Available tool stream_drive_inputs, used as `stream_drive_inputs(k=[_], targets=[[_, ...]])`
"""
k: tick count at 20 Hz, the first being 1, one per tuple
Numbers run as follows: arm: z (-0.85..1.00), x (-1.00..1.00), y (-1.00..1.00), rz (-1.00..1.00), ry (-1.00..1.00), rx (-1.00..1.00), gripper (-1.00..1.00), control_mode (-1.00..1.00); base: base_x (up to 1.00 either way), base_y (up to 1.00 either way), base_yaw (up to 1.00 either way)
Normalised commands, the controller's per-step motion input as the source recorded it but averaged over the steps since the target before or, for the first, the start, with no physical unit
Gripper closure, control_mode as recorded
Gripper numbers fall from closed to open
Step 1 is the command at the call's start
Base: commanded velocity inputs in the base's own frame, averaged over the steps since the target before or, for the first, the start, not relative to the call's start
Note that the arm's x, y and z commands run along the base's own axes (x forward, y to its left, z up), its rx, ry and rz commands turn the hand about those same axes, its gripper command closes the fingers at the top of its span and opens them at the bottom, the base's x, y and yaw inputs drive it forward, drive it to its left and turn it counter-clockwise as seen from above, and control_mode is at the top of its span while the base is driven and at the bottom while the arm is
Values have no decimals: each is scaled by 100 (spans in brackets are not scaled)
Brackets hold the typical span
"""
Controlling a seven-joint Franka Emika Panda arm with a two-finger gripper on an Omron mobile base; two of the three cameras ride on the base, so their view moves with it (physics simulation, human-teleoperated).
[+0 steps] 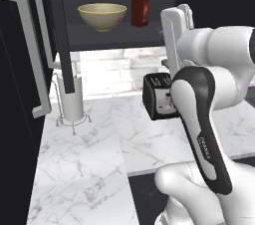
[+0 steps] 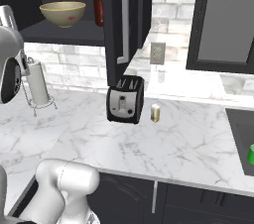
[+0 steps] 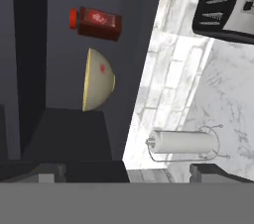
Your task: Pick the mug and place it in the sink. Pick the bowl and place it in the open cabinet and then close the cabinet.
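Black toaster [image 2: 125, 100], paper-towel roll on a wire stand [image 2: 37, 87] and a small brass-coloured cylinder [image 2: 156, 113] stood on the marble counter [image 2: 188, 143]. Bowl [image 1: 102, 16] sat upright, mouth up, on the cabinet [image 1: 117, 36] shelf, just beside a red bottle [image 1: 140, 7], doors [image 2: 121, 20] open. Gripper [image 3: 129, 171] spread wide, holding nothing, well apart from the bowl, nothing between. Mug [image 2: 251, 154] lay in the sink [image 2: 240, 134].
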Motion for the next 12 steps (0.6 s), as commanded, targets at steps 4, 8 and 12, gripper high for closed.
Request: stream_drive_inputs(k=[4,8,12], targets=[[0,-62,2,0,-8,1,-100,-100,0,0,0],[0,-59,10,-4,-10,0,-100,-100,0,0,0],[4,-52,3,-2,-4,5,-100,-100,0,0,0]])
